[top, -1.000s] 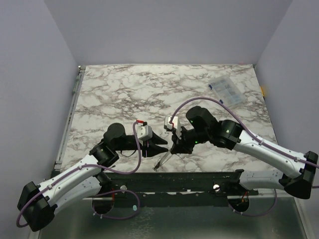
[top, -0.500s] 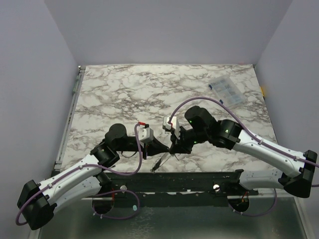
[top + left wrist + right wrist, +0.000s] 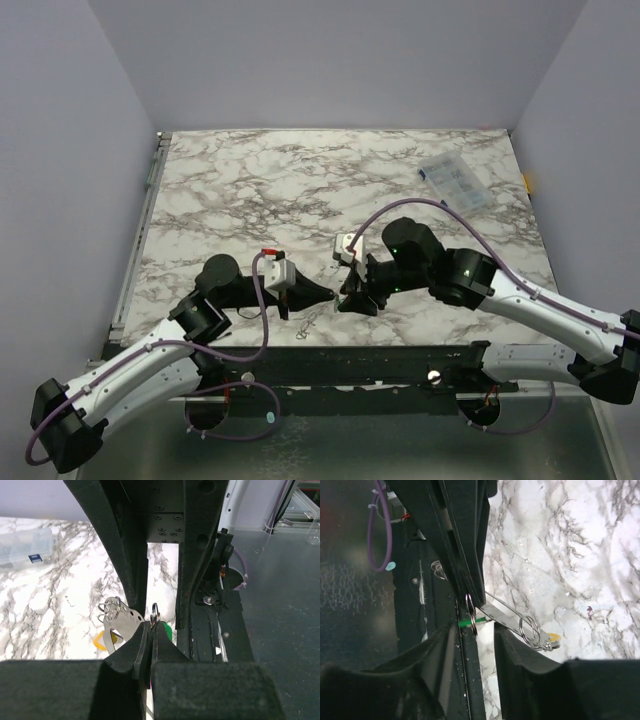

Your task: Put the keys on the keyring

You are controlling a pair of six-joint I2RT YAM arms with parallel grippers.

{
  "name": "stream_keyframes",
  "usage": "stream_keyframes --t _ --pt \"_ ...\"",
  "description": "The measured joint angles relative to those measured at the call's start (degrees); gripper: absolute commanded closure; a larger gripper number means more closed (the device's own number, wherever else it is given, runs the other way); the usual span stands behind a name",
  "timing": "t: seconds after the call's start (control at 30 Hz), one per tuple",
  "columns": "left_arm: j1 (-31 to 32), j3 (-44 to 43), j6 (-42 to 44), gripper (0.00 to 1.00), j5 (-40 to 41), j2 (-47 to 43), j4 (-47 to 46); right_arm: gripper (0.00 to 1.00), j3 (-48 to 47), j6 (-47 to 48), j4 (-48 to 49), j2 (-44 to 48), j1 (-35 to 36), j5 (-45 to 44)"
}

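Note:
My left gripper point(image 3: 151, 628) is shut on a thin metal ring of the keyring point(image 3: 154, 613), which sticks up between its tips. The green key point(image 3: 168, 632) hangs just behind the tips. A flat silver tag point(image 3: 123, 620) with more wire rings lies beside them, with the yellow key point(image 3: 102, 641) under it. In the right wrist view the same ring point(image 3: 470, 611) and the green key point(image 3: 466, 623) sit between my right gripper's point(image 3: 476, 642) open fingers; the tag point(image 3: 506, 620) and yellow key point(image 3: 553, 638) stretch to the right. From above, the left gripper point(image 3: 327, 294) and right gripper point(image 3: 348, 300) meet tip to tip near the front edge.
A clear plastic box point(image 3: 455, 182) lies at the back right of the marble table point(image 3: 250, 190). The black front rail point(image 3: 400, 358) runs just below the grippers. Purple cables point(image 3: 262, 310) loop off both wrists.
The left arm has risen slightly. The right wrist has shifted slightly right. The grippers remain tip to tip, and the hanging bundle sits higher and is fainter.

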State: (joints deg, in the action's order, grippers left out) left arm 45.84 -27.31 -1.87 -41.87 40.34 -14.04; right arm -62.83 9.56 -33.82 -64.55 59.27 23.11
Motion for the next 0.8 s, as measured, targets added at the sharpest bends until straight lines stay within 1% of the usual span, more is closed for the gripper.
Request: stream_keyframes --t 0.27,0.63,0.7,0.8 --pt "0.02 0.00 0.39 1.00 0.46 -2.38 -0.15 0.53 4.24 -1.03 6.03 4.79 -0.02 -1.40" --pt "-0.02 0.00 0.63 1.00 2.08 -3.82 -0.26 0.51 6.49 -2.75 13.14 5.46 -0.02 -1.31" --pt "-0.02 0.00 0.63 1.00 2.21 -3.91 -0.31 0.54 7.06 -3.13 14.45 5.46 -0.02 -1.25" --pt "-0.02 0.02 0.63 1.00 2.27 -4.09 -0.37 0.63 8.20 -3.54 16.24 5.46 -0.02 -1.16"
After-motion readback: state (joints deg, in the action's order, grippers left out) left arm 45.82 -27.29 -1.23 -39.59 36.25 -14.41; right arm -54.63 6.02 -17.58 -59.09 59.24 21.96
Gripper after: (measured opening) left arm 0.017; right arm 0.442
